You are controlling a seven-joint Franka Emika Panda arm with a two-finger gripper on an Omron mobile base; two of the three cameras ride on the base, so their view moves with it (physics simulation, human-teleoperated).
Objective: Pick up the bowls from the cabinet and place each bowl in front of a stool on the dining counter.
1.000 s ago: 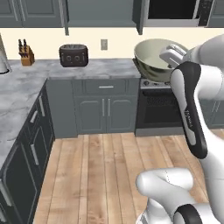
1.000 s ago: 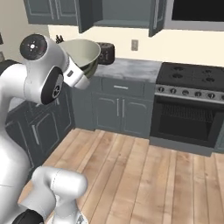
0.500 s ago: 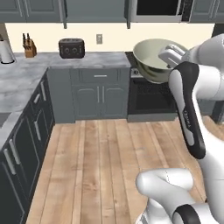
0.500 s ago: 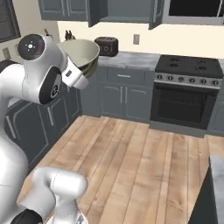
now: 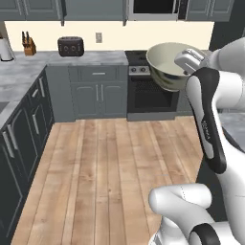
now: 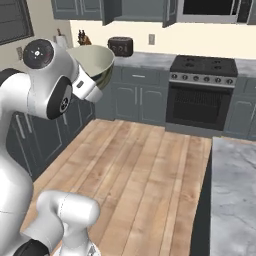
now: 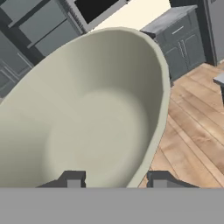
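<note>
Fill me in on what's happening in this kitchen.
The white arm is carrying the cream bowl in the air, its pincer shut on the bowl's rim, one finger inside and one outside. The bowl is tilted, well above the wooden floor, in front of the oven. A corner of the marble dining counter shows at the right; the bowl is not yet set down.

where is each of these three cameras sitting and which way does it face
Left base view: behind the arm on its left, facing the oven and toaster; the white arm rises at right, carrying the cream bowl.
Right base view: behind on its right, facing the same oven wall; arm at left, dining counter at right.
Hand view: on the hand, looking into the bowl; the gripper is shut on its rim.
Both base views share bowl, oven, toaster.
</note>
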